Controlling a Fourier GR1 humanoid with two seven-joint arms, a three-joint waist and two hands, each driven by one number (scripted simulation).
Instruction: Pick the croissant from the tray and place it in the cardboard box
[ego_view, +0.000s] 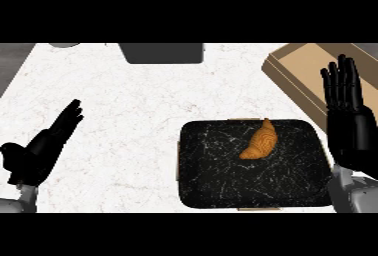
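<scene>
croissant (260, 141): I'm seeing it lying on the tray (221, 185), far-right part
cardboard box (295, 75): sitting behind the tray, to its right
right hand (353, 132): showing right of tray
left hand (37, 155): sitting well left of it

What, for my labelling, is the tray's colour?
The tray is black with white veins; head view.

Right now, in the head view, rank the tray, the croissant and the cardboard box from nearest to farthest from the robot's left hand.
1. The tray, just right of the left hand.
2. The croissant, on the tray's upper middle.
3. The cardboard box, far upper right.
</scene>
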